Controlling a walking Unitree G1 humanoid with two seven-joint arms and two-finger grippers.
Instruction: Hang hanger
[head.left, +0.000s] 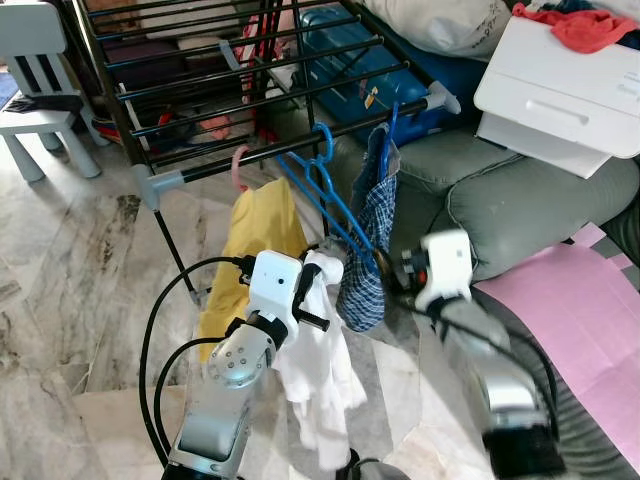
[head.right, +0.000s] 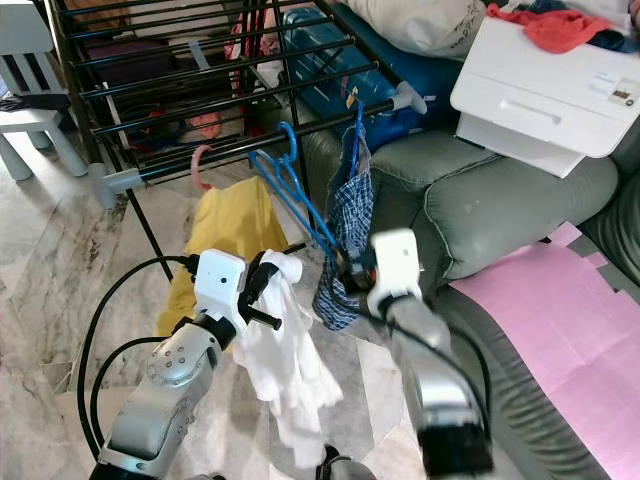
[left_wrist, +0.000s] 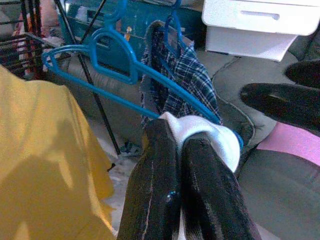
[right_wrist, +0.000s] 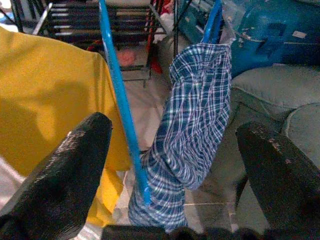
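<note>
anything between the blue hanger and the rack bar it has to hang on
Nothing visible: the blue hanger already has its hook over the rack bar, between the yellow shirt and the plaid cloth. The left claw holds the white cloth.

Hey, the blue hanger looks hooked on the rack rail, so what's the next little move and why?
Probably draw the open right gripper back from the hanger. The left one is shut on the white cloth clear of the blue hanger, whose hook seems to sit over the rack rail. The right gripper is open beside the plaid garment, holding nothing.
</note>
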